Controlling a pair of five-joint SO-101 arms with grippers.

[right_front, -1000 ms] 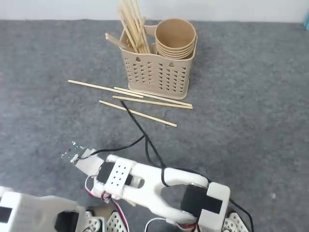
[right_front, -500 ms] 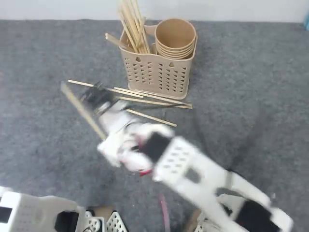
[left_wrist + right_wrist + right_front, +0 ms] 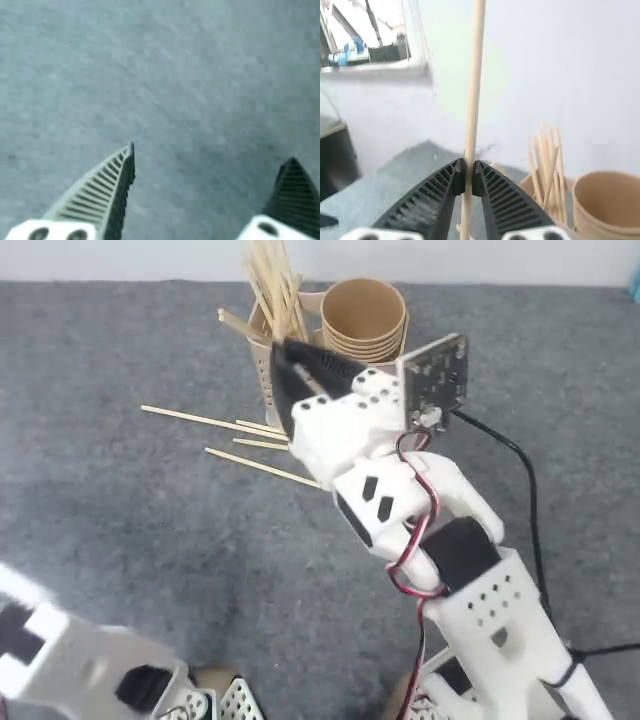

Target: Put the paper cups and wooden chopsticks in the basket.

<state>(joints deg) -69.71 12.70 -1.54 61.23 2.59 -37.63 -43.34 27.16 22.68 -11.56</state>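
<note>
— How many of each thing?

— One basket (image 3: 262,375), at the far middle of the carpet (image 3: 120,530). One stack of paper cups (image 3: 365,315) stands in its right compartment, but the nested rims sit too close together for a sure count. A bundle of chopsticks (image 3: 270,285) stands in the left compartment, too crowded to count. Four loose chopsticks (image 3: 200,420) lie on the carpet just near-left of the basket, their right ends hidden under the arm. One more chopstick (image 3: 476,75) is in the right gripper (image 3: 468,167).

— What has changed?

— A second ago the right arm (image 3: 400,500) lay folded low along the near edge, with its gripper down at the near left. Half a second ago it was swinging out over the middle with a stick across its fingers. Now it is stretched to the far side. The four loose chopsticks, the basket and the cups have not shifted.

— And the pose?

— The right arm rises from the near right and reaches far, its wrist over the basket's near wall and its fingers beside the bundle. The fingers are clenched on the chopstick, which runs on past the fingertips. The left gripper (image 3: 211,153) hangs over the carpet, its fingers spread wide with nothing between them. The left arm's base (image 3: 40,650) sits at the near left corner.
</note>
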